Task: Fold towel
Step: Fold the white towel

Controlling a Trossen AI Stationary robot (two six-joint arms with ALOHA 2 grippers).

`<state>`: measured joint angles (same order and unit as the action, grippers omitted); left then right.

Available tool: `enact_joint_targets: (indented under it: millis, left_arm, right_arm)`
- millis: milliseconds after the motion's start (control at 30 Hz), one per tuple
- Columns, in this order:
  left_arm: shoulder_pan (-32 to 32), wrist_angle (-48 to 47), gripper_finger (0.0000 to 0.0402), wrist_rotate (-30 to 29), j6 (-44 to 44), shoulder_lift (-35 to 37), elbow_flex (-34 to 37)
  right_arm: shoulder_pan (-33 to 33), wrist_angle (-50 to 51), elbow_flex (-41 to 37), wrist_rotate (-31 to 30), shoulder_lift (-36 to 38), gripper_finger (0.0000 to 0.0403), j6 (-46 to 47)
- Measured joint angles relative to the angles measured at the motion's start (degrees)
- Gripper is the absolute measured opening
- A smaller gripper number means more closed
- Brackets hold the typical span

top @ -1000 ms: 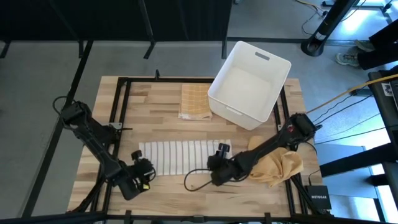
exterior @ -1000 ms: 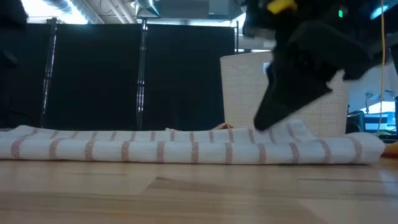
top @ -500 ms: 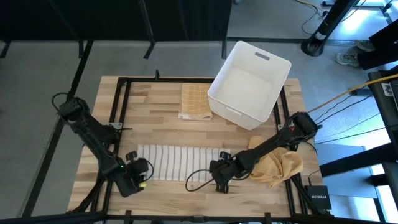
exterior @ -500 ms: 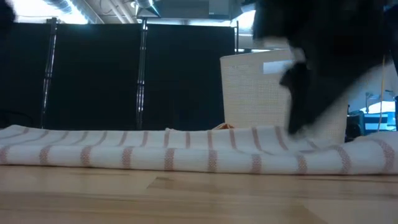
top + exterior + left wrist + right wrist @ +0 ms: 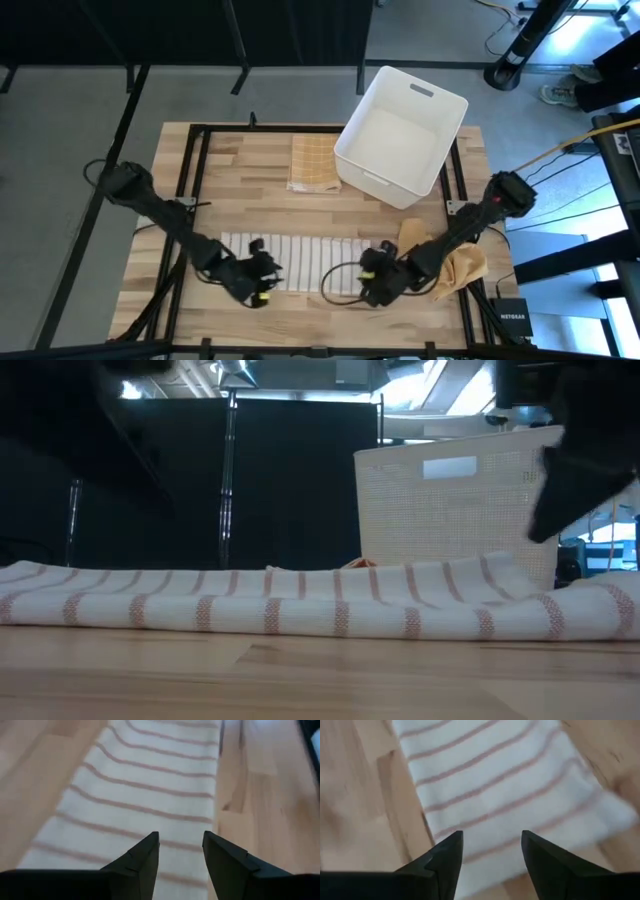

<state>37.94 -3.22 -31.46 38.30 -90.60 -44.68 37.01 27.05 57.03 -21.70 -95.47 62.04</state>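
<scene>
Pale wooden boards (image 5: 300,185) are running under everything, and nearest the front edge the striped towel (image 5: 300,258) is lying in a long narrow band, already doubled lengthwise by the look of it. At its left end the left gripper (image 5: 262,283) is hanging just above the cloth with its fingers (image 5: 142,862) spread and nothing between them. At the other end the right gripper (image 5: 374,281) is hovering the same way, its fingers (image 5: 445,857) also apart and empty.

My worry is the pinch: if either pair is closing on only the top layer, the band will be peeling open instead of folding. If the two ends are lifting unevenly, the stripes will be ending up skewed. A black cable (image 5: 335,287) is looping close to the towel's right end and could be getting dragged along.

Beyond the right arm a tan cloth (image 5: 455,268) is lying bunched at the table's side. Farther back a checked yellow cloth (image 5: 314,163) is sitting folded beside the white bin (image 5: 402,134).

From table height both arms are showing only as dark shapes, so how close the fingertips are to the cloth is hard to judge.
</scene>
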Motion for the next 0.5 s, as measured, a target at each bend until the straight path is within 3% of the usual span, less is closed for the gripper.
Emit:
enact_joint_targets:
  millis: [167,500]
  left_arm:
    - [-5.31,8.41,0.0145,4.55,-6.50,-8.62,0.06]
    - [-10.12,13.81,0.0145,6.19,-11.85,-14.30,-0.18]
  right_arm:
    - [0.83,-1.37,-8.32,0.53,1.59,0.0205,15.13]
    - [-0.80,-26.99,-19.91,-0.34,1.07,0.0205,27.63]
